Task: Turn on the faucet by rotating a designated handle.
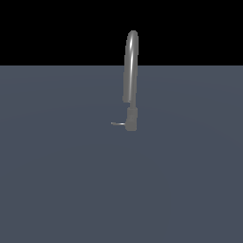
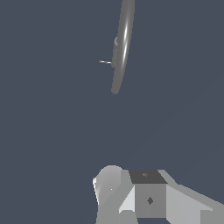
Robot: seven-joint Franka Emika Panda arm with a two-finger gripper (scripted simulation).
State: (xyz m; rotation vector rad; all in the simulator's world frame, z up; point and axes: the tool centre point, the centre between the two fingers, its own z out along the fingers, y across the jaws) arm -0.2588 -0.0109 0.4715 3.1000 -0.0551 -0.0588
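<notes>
The faucet (image 1: 130, 71) is a tall slim grey gooseneck tap standing upright on a dark grey surface, its short thicker base (image 1: 131, 118) at the bottom. The handle (image 1: 117, 124) is a tiny thin grey lever sticking out from the base toward the exterior view's left. In the wrist view the faucet (image 2: 122, 48) is seen from above as a narrow arched bar, with the handle (image 2: 105, 62) poking out sideways from it. Gripper fingers show only in the wrist view. The exterior view shows no arm near the faucet.
A flat dark grey surface (image 1: 57, 180) spreads all around the faucet. White and grey blocky arm parts (image 2: 140, 197) fill the lower edge of the wrist view, well apart from the faucet.
</notes>
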